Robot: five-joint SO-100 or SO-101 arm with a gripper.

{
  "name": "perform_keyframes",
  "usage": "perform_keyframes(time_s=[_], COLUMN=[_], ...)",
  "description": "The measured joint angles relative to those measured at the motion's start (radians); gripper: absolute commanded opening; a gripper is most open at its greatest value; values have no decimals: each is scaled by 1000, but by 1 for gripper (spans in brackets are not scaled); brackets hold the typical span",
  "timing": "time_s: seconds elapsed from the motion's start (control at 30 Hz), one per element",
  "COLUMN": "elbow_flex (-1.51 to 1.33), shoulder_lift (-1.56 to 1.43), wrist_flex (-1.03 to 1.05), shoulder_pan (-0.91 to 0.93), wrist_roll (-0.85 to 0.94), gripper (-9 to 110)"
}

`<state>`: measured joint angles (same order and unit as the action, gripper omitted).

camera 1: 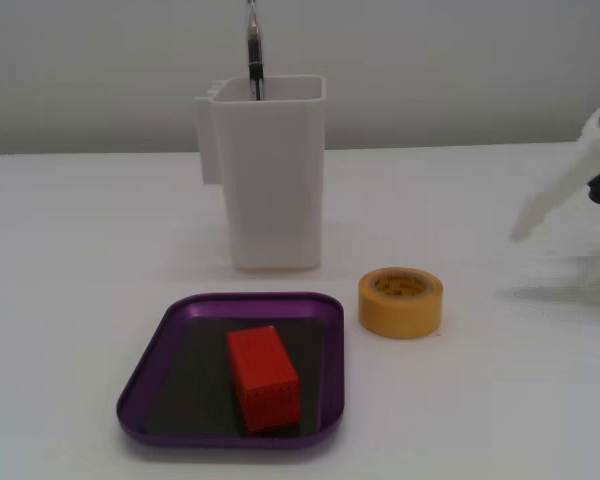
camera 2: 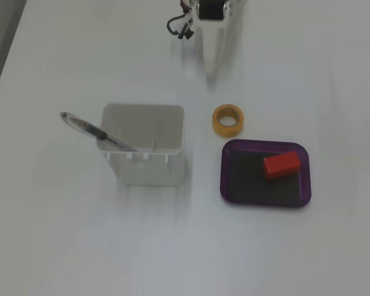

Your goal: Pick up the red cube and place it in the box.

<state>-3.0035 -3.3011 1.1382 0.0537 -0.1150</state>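
the red cube (camera 1: 263,378) lies flat inside the box (camera 1: 145,375), so the main remaining risk is judged to be the arm sweeping back low and clipping the yellow tape roll (camera 1: 401,301) just beside the box. the gripper (camera 2: 211,58) is blurred and well apart from the box; it holds nothing visible, and its opening cannot be told. the white container (camera 2: 145,161) with a pen (camera 2: 92,131) stands near the box, clear of the cube.
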Motion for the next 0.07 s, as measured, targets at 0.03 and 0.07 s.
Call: perform_keyframes(time_s=[0.03,0.07], elbow_flex=[-20,-37], shoulder_lift=[-32,-51], wrist_flex=[0,2], shoulder_pan=[-2,0], wrist_roll=[-3,-5], gripper=[17,17])
